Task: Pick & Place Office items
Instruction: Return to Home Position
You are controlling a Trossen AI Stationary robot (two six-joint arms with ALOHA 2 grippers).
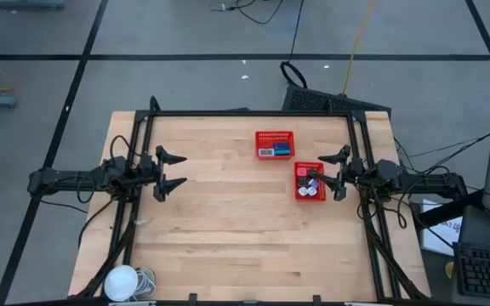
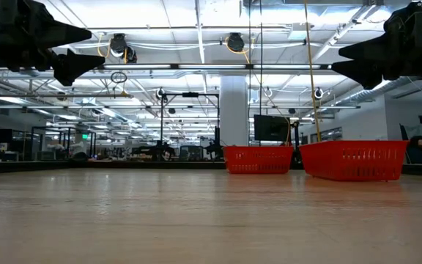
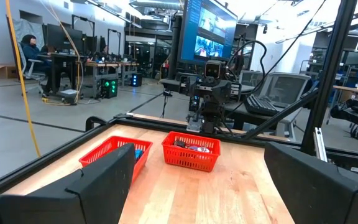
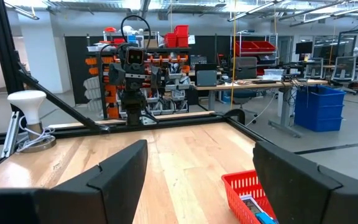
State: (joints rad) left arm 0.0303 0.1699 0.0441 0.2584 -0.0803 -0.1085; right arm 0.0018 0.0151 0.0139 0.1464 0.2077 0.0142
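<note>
1. High view: A wooden bench [image 1: 228,229] is seen from above. The left gripper [image 1: 177,170] is held over the bench's left side, its fingers spread wide and nothing held. The right gripper [image 1: 328,174] is held at the right side, likewise wide and empty, at the edge of a red mesh basket [image 1: 299,194]. The office items [image 1: 311,180], small white, dark and pink pieces, are lying inside this basket. White and blue pieces are seen in a second red basket [image 1: 275,134], set nearer the far edge. A white lamp [image 1: 122,280] is placed at the near left corner.
2. Low view: Both baskets are shown standing on the bench at the right, slightly apart. Both grippers are raised well above the surface.
3. Left wrist view: The left gripper's fingers are seen wide apart, with both baskets ahead and the right arm beyond them.
4. Right wrist view: The right gripper's fingers are seen wide apart. A basket corner holding a blue piece is shown between them.
</note>
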